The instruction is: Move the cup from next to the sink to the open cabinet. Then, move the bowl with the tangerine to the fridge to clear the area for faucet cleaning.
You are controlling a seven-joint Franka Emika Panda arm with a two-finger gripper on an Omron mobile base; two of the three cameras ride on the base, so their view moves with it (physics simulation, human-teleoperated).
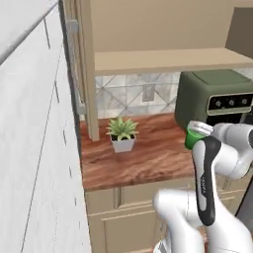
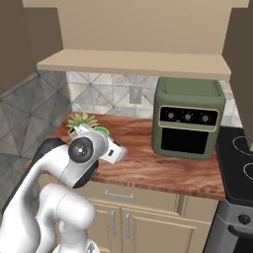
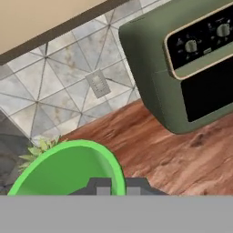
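My gripper (image 3: 117, 187) is shut on the rim of the bright green cup (image 3: 68, 168), which fills the lower left of the hand view. From the left base view the cup (image 1: 191, 140) hangs at the end of the white arm, above the wooden counter (image 1: 148, 158) and just in front of the green oven. The right base view shows a sliver of the cup (image 2: 102, 131) behind the arm's wrist. The open cabinet's shelf (image 1: 168, 60) (image 2: 133, 65) runs above the counter, well higher than the cup. Sink, bowl, tangerine, fridge and faucet are out of view.
A green countertop oven (image 2: 188, 118) stands at the back right of the counter. A small potted plant (image 1: 122, 133) sits at the back left. The cabinet's open door (image 1: 85, 69) hangs left of the shelf. A black stove top (image 2: 239, 163) lies to the right. A tall grey-white panel (image 1: 34, 148) bounds the left.
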